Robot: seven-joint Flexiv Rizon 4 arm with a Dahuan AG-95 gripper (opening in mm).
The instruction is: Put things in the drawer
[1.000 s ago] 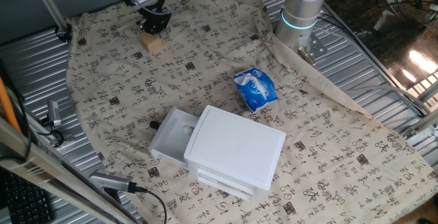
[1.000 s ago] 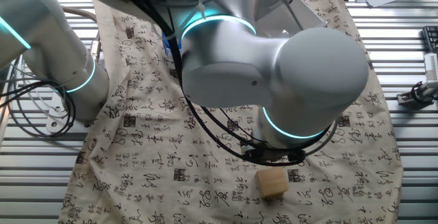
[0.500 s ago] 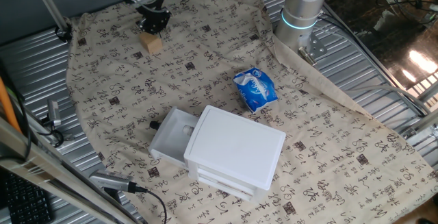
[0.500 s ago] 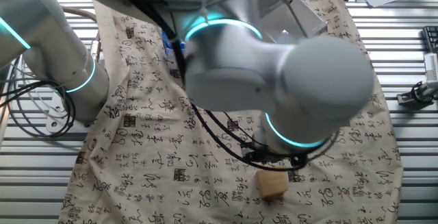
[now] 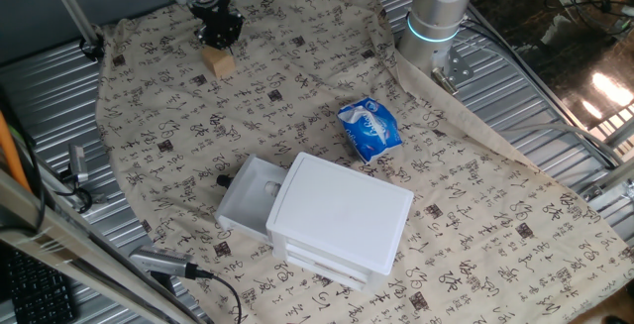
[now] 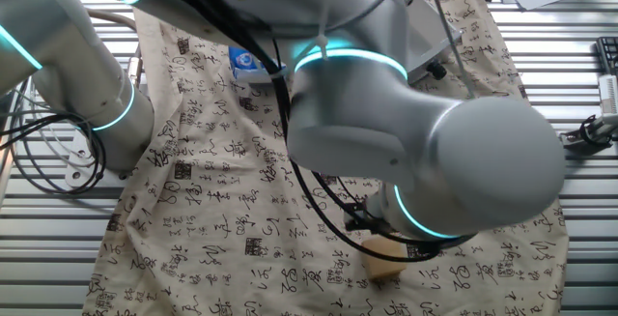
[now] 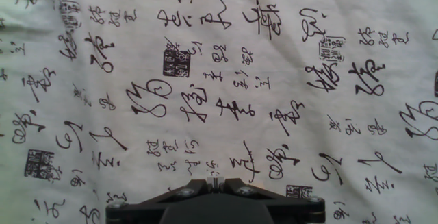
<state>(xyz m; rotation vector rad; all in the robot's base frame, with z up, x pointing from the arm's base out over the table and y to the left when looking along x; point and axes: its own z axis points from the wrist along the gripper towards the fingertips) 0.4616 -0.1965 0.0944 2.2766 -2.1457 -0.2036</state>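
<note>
I have the gripper (image 5: 220, 35) hanging over the far left of the patterned cloth (image 5: 297, 96), its fingers pressed together and holding nothing. The wooden block (image 5: 219, 62) sits on the cloth just near of it. The top drawer (image 5: 245, 197) stands pulled open at the near side, well apart.

Wooden block (image 5: 219, 62) on cloth; white top drawer (image 5: 245, 200) open.
</note>
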